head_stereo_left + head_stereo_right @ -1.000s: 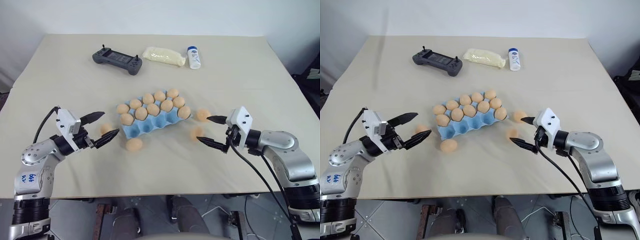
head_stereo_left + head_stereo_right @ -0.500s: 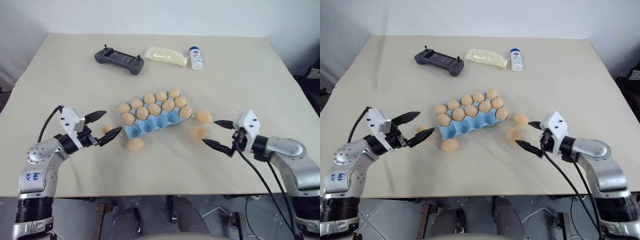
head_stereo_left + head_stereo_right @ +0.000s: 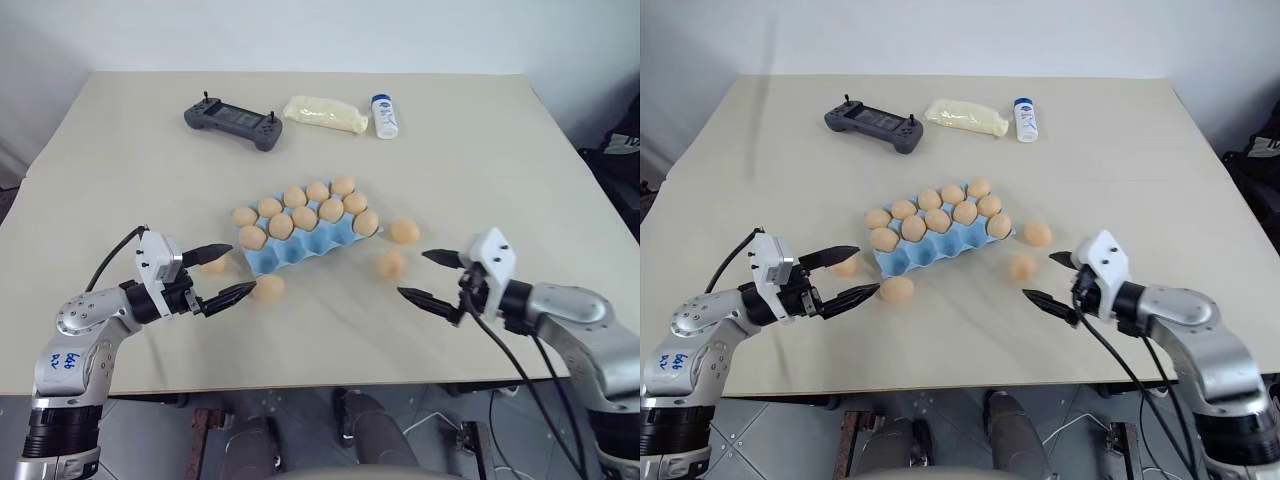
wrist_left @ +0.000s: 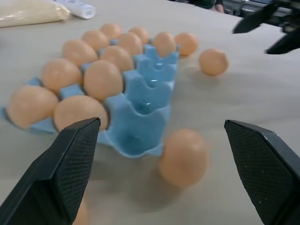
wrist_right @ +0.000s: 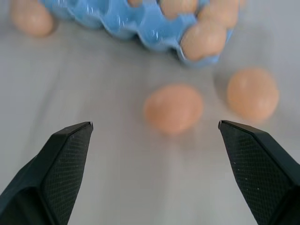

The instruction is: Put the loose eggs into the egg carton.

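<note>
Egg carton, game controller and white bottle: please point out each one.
egg carton (image 3: pixel 300 250), left eye view, blue front wall.
game controller (image 3: pixel 232 119), left eye view, screen middle.
white bottle (image 3: pixel 384 119), left eye view, body.

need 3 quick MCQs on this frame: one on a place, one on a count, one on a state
1. The small white plastic bottle lies:
A. next to the cream soft pouch, at the far side of the table
B. inside the light blue moulded egg carton
C. between the two end effectors

2. Loose tan oval eggs on the beige table, outside the carton:
A. two
B. four
C. six

3. The left end effector and the right end effector are:
A. both open and empty
B. each shut on an egg
C. both shut on the carton

Answers:
1. A, the bottle sits just right of the pouch.
2. B, two lie left of the carton and two lie right of it.
3. A, the fingers of each are spread, with nothing between them.
</note>
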